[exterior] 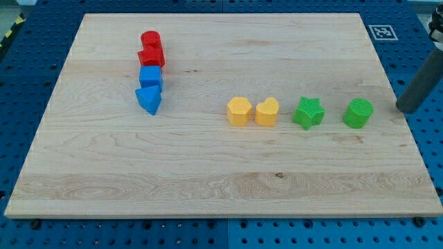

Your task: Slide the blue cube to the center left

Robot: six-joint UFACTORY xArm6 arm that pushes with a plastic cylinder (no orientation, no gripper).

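You see the wooden board [221, 173] filling most of the frame, lying on a blue perforated table [28, 62]. My tip [402, 109] sits at the right edge of the frame, just at the board's right border, and the dark rod rises from it toward the upper right. It is a plain rod with nothing to spread or pinch, and it touches no block.

The blue cube [150, 76] is in the upper left part of the frame, well apart from my tip. It stands in a short column of four blocks. Directly above it in the picture is a red block [151, 57] whose shape you cannot quite make out, and above that a red cylinder [151, 39]. These look pressed together. Just below the blue cube, touching it, is a blue triangular block [149, 99].

Across the middle of the frame runs a row of four more blocks. From left to right you have a yellow hexagon [239, 111], a yellow heart [267, 111] just beside it, a green star [308, 113], and a green cylinder-like block [358, 113]. The green cylinder-like block is the one nearest my tip, to its left.

A black-and-white marker tag [381, 32] lies at the upper right corner.
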